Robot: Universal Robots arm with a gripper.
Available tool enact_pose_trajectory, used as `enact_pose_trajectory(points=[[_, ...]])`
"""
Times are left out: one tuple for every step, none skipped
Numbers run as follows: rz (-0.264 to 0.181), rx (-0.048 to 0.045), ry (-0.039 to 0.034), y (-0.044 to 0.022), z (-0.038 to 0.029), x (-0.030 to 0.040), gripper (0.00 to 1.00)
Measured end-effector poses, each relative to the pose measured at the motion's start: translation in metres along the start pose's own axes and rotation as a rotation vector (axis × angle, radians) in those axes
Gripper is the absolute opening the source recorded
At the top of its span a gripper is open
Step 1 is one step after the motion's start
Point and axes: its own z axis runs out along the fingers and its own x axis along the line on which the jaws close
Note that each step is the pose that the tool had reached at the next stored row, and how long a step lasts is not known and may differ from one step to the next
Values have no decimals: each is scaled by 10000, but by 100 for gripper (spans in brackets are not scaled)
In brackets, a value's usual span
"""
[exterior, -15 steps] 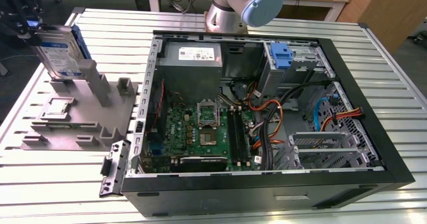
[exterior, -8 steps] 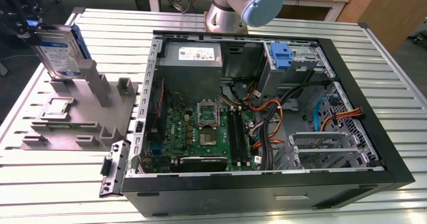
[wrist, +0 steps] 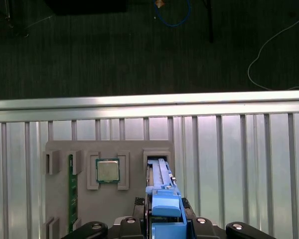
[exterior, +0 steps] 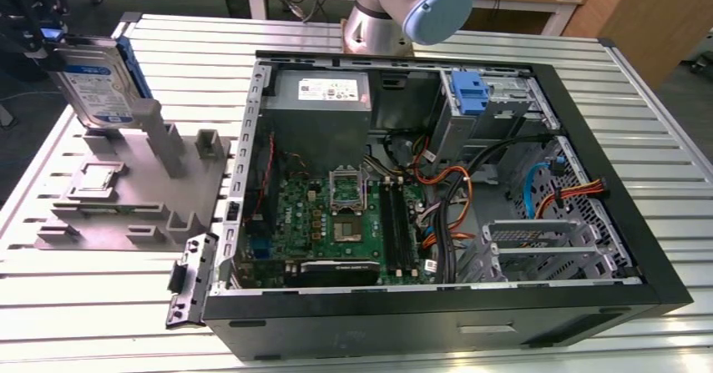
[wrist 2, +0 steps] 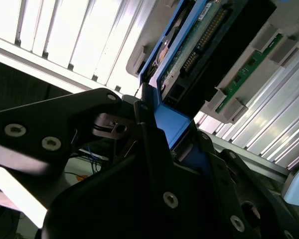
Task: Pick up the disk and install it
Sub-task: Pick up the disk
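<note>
The disk (exterior: 98, 85), a silver drive with a white-and-blue label and blue side rails, stands upright over the grey fixture (exterior: 123, 198) at the exterior view's left. My gripper (exterior: 50, 47) is shut on its upper end. The disk's lower end is at or just above the fixture's slot (wrist: 158, 160); I cannot tell whether they touch. In the first wrist view the blue rail (wrist: 164, 204) runs from my gripper (wrist: 164, 226) toward that slot. In the second wrist view the disk (wrist 2: 199, 55) shows its connector edge, with a black finger (wrist 2: 147, 129) against the rail.
The open computer case (exterior: 624, 181) lies on the slatted table (exterior: 89, 306), with a grey power supply (exterior: 323, 89) and a blue bracket (exterior: 473, 93) in its drive bay. The fixture also holds a processor chip (wrist: 107, 170) and a memory stick (wrist: 70, 191). The arm's base (exterior: 396, 10) stands behind the case.
</note>
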Motion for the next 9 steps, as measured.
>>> enact_pose_trajectory(points=[[0,0,0,0,0,0,37],[0,0,0,0,0,0,37],[0,0,0,0,0,0,37],[0,0,0,0,0,0,37],[0,0,0,0,-1,0,37],[0,0,0,0,-2,0,37],[0,-1,1,0,-4,0,37],[0,-1,1,0,-5,0,37],[0,-1,1,0,-8,0,37]])
